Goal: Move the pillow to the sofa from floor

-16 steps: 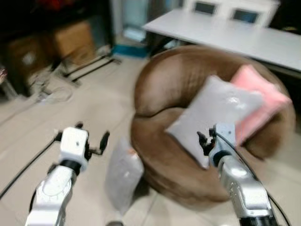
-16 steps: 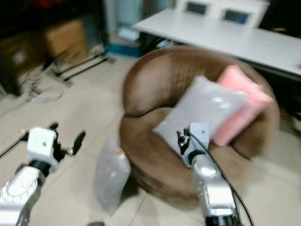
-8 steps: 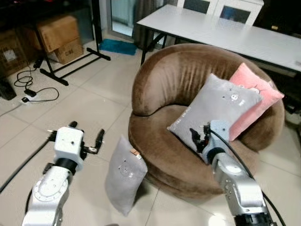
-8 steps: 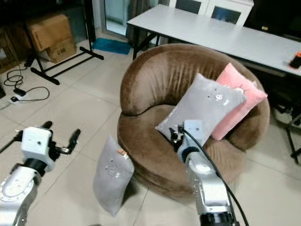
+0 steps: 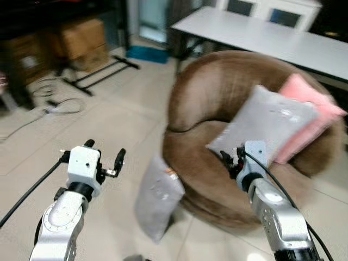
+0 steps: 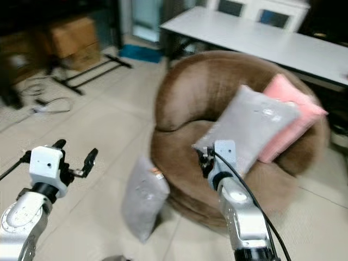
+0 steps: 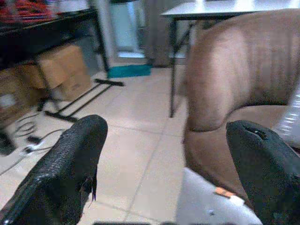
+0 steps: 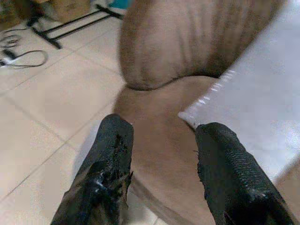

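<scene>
on the floor, leaning against the near left base of the brown sofa (image 5: 217,103), stands a grey pillow (image 5: 158,197), blurred so its tag is hard to make out. two more pillows sit on the seat: a grey one (image 5: 266,125) and a pink one (image 5: 315,122) partly hidden behind it. left gripper (image 5: 102,161) hovers left of the floor pillow, apart from it, fingers spread wide, holding nothing. right gripper (image 5: 230,162) is over the seat's near edge, fingers (image 8: 110,173) parted, empty. white table (image 5: 261,35) far behind, cut off at the right. boxes (image 5: 81,41) and cables (image 5: 60,106) far left, smeared.
</scene>
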Robot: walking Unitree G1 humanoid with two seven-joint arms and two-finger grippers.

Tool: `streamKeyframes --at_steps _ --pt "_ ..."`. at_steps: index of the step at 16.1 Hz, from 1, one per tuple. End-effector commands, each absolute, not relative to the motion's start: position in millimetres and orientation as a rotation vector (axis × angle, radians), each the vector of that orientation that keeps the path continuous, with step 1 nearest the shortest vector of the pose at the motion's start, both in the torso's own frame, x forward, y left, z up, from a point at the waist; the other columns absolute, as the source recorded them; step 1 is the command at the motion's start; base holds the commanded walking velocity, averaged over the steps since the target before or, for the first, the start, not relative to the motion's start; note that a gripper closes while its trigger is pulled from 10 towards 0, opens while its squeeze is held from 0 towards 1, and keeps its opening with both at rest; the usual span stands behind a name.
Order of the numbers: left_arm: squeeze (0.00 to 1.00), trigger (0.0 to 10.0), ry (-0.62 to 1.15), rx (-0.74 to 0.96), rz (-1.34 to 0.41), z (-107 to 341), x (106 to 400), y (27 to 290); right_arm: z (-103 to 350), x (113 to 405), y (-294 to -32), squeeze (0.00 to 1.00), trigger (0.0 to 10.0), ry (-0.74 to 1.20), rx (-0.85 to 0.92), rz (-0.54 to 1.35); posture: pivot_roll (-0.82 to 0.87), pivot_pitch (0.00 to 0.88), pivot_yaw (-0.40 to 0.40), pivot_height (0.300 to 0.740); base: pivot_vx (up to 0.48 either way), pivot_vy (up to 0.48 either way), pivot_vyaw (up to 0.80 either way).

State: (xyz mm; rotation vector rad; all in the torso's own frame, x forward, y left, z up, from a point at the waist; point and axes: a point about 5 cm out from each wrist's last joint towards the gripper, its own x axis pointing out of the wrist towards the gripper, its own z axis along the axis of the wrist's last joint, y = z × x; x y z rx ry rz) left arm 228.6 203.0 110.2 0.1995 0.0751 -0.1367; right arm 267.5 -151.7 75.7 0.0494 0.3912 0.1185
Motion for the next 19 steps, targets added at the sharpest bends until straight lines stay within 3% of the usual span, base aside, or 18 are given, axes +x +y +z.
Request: streamKeyframes --at_steps 1,3,8,10,19 --pt "0.0 10.0 0.07 0.196 -0.137 112 228 204 83 271 -148 0.0 10.0 0.366 0.057 0.14 0.02 0.0 -0.069 0.74 0.274 0.0 0.8" --pt "0.0 10.0 0.075 0.202 -0.13 111 227 206 83 273 -152 0.0 10.0 0.358 0.095 0.082 0.02 0.0 -0.067 0.74 0.274 0.0 0.0" --pt "0.0 10.0 0.076 0.203 -0.126 111 227 207 83 273 -148 0.0 10.0 0.357 0.029 0.137 0.02 0.0 -0.067 0.74 0.277 0.0 0.0" --pt "0.0 10.0 0.075 0.206 -0.125 112 228 207 84 275 -147 0.0 10.0 0.352 0.02 0.147 0.02 0.0 -0.069 0.74 0.279 0.0 0.8" --pt "0.0 10.0 0.076 0.223 -0.134 112 231 207 77 277 -163 0.0 10.0 0.363 0.016 0.044 0.02 0.0 -0.064 0.74 0.279 0.0 0.0"
